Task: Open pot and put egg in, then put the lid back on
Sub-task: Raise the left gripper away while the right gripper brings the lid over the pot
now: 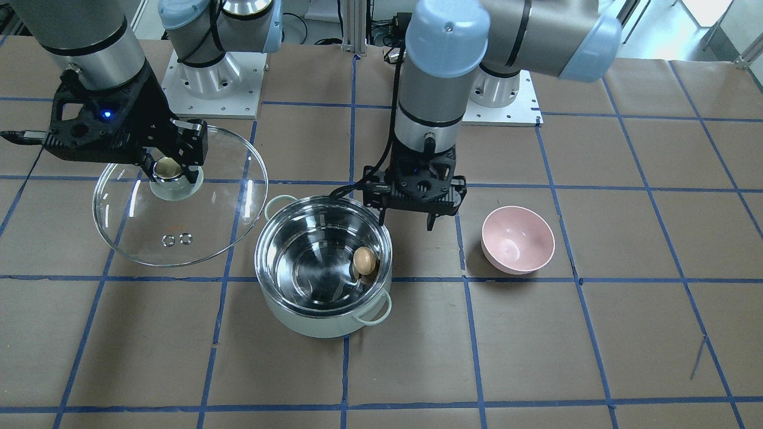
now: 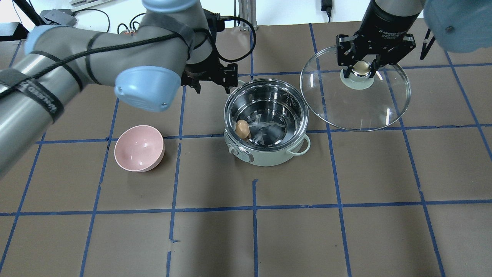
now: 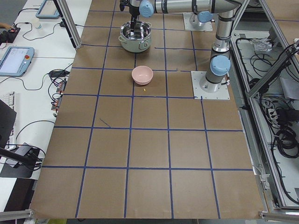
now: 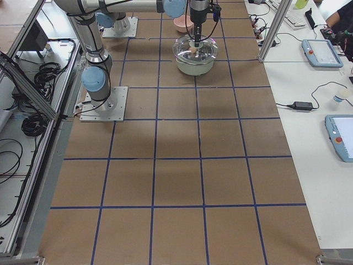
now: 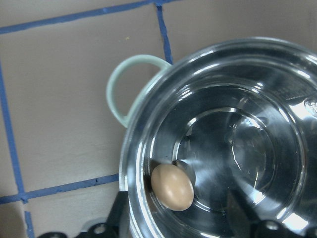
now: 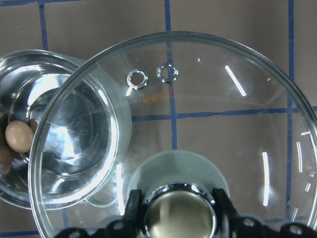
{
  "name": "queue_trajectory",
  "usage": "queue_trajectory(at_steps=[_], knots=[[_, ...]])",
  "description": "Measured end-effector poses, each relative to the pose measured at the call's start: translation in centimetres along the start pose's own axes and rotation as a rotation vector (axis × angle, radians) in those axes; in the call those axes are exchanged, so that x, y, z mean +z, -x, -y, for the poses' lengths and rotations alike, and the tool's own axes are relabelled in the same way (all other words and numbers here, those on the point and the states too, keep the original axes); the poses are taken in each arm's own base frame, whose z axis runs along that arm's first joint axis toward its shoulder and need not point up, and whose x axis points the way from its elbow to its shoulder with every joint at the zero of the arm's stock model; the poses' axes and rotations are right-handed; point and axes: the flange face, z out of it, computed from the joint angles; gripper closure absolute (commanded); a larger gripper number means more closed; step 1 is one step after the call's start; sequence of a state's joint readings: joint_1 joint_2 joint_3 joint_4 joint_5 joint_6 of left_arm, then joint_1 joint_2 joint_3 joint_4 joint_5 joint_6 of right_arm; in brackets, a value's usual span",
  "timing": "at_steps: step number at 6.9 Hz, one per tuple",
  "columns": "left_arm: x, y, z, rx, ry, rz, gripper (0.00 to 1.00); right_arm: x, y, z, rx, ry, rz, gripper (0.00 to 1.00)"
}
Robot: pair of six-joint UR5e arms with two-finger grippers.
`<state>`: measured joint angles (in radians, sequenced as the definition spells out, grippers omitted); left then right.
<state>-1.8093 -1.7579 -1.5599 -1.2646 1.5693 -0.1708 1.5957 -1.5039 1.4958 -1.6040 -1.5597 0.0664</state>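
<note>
Front view: right pincer [image 1: 173, 165] clamped on gold knob of lid [image 1: 197, 232]. Lid tilted, lifted off counter [image 1: 536, 357], beside open pot [image 1: 310, 319]. Egg [image 1: 365, 260] inside pot, against wall. Left pincer [image 1: 406, 219] hangs between pot and pink bowl [image 1: 517, 238].
Overhead: lid edge just overlaps pot rim.
Left wrist: pincer tips spread wide, nothing between; egg on steel floor near loop handle.
Right wrist: tips on both sides of knob; part of pot visible through glass, egg just outside lid's edge.

The pot [image 5: 148, 119] runs off the left wrist view's right and bottom edges; the lid [image 6: 223, 124] near it is cut at the right wrist view's bottom. In the side views the egg [image 5: 172, 187] in the pot is too small to tell
</note>
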Motion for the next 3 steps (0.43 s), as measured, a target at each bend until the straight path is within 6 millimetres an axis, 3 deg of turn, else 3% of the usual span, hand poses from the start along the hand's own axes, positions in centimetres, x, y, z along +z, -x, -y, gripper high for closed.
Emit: queue_trajectory(at_steps=[3], knots=[[-7.8, 7.2, -2.9, -0.069, 0.090, 0.028, 0.12, 1.3, 9.0, -1.9, 0.000, -0.022, 0.017, 0.88]])
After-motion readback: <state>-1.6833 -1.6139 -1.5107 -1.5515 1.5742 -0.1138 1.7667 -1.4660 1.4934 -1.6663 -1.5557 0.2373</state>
